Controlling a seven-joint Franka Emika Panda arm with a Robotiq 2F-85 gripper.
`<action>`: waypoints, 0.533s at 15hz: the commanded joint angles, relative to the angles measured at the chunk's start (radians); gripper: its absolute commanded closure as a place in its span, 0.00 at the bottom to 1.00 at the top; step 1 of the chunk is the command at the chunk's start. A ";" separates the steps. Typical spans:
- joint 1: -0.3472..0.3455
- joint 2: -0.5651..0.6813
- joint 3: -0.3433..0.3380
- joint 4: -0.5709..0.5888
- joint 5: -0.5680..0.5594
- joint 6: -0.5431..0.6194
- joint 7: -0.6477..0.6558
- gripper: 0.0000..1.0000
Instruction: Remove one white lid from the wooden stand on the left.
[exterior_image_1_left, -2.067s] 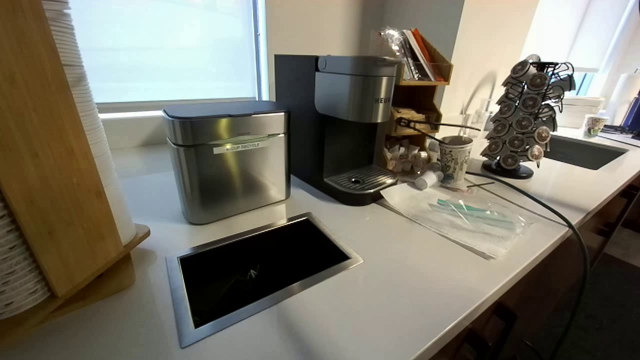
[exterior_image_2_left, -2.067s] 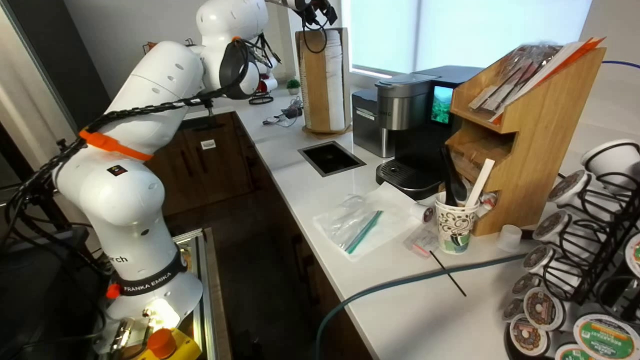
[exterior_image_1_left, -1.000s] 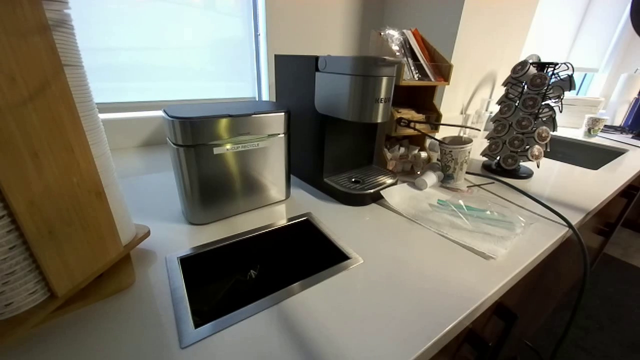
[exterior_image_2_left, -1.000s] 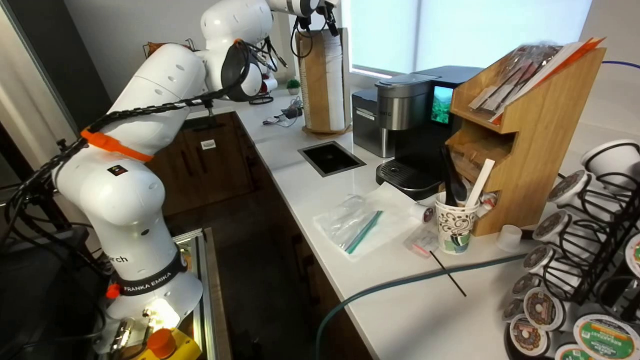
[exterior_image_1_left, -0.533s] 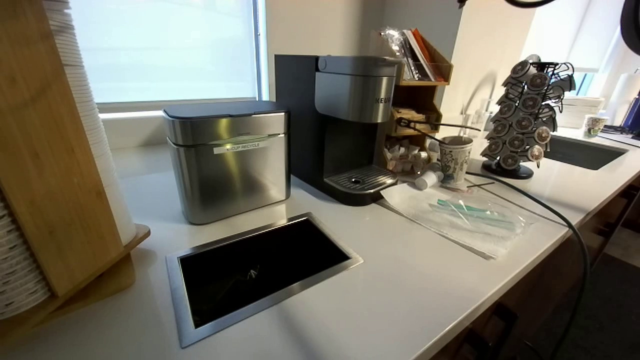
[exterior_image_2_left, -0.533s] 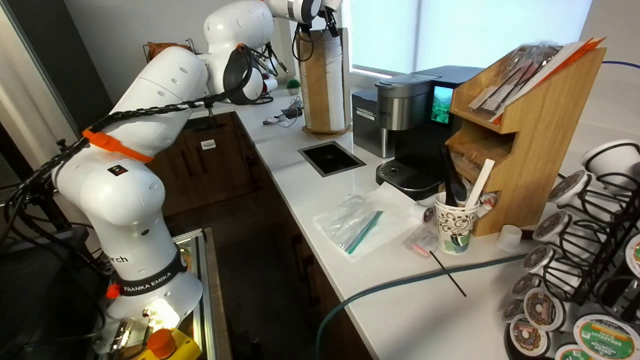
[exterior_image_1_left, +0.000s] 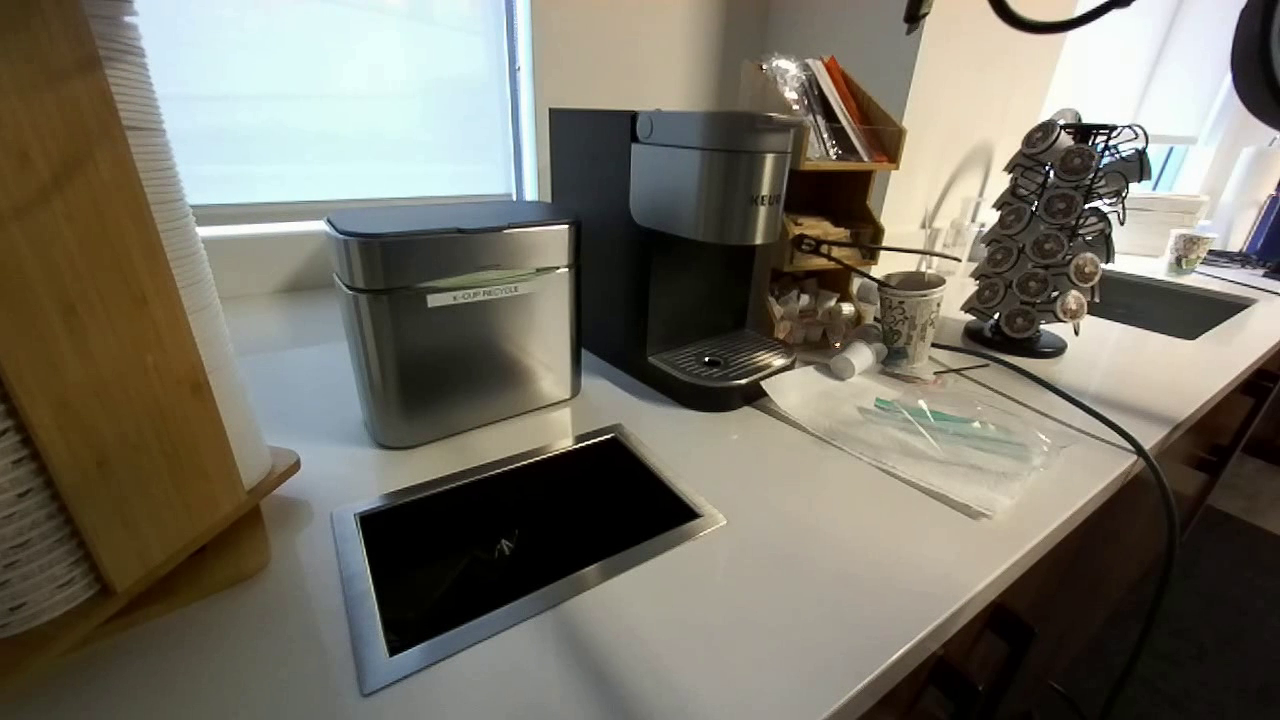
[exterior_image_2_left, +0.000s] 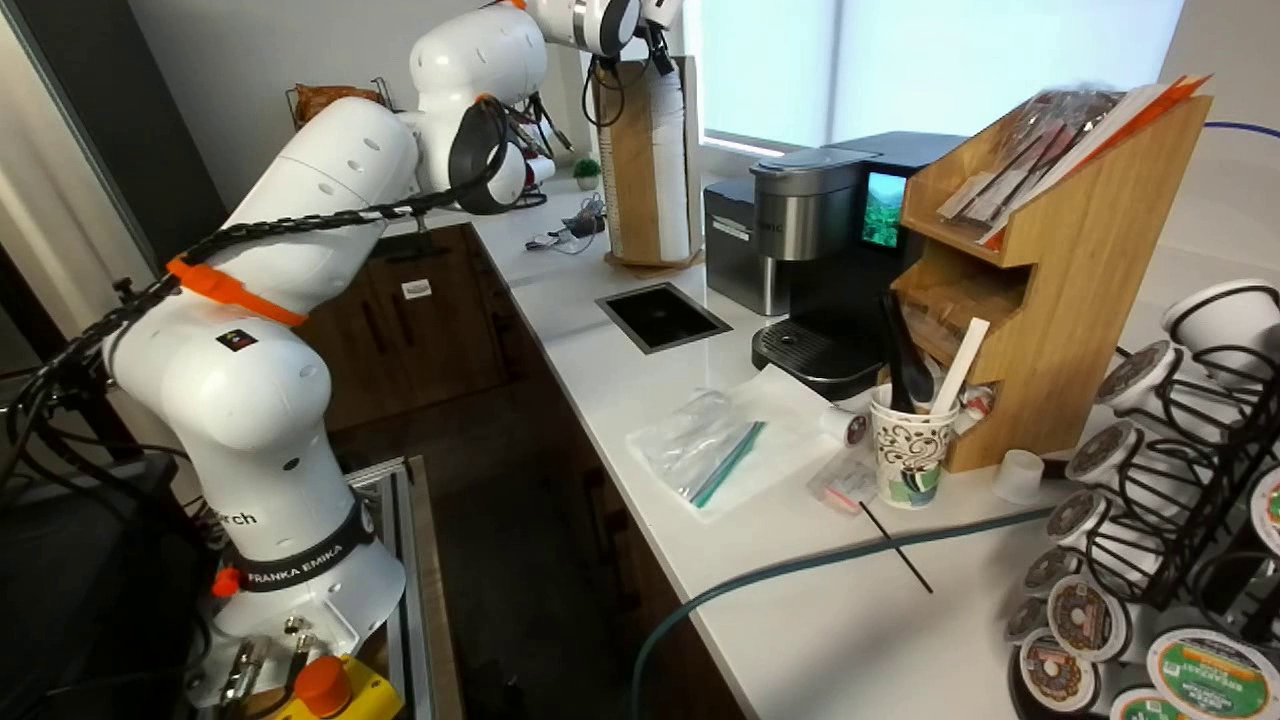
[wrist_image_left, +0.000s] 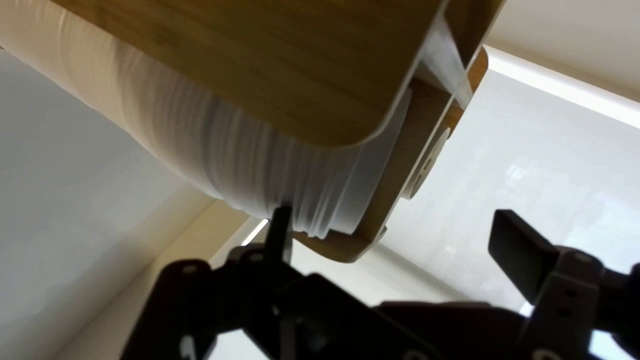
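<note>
Hand (wrist_image_left: 393, 217) spread wide, bottom of the wrist view; lids (wrist_image_left: 215, 137), mid-frame, should be light, slick, bendy: pinch the endmost rim!

Light-brown stand (exterior_image_1_left: 110, 330) — white lids (exterior_image_1_left: 190, 250)

Both exterior views share the coffee machine (exterior_image_1_left: 700, 195) (from opposite sides); wrist view closely faces wooden stand (wrist_image_left: 300, 65)

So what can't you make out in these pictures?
White lids: too blurred to count in the wrist view.
Whether the gripper touches them: overlap in the wrist view, depth unclear.
Wooden stand: top cut by the upper edge in an exterior view.
Counter opening: inside lost in darkness in both exterior views.
</note>
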 joint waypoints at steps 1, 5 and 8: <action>0.010 0.017 0.009 0.018 0.003 0.037 -0.008 0.00; 0.009 0.003 -0.009 0.000 -0.006 -0.009 0.034 0.00; 0.004 0.008 0.012 0.013 0.012 -0.016 0.017 0.00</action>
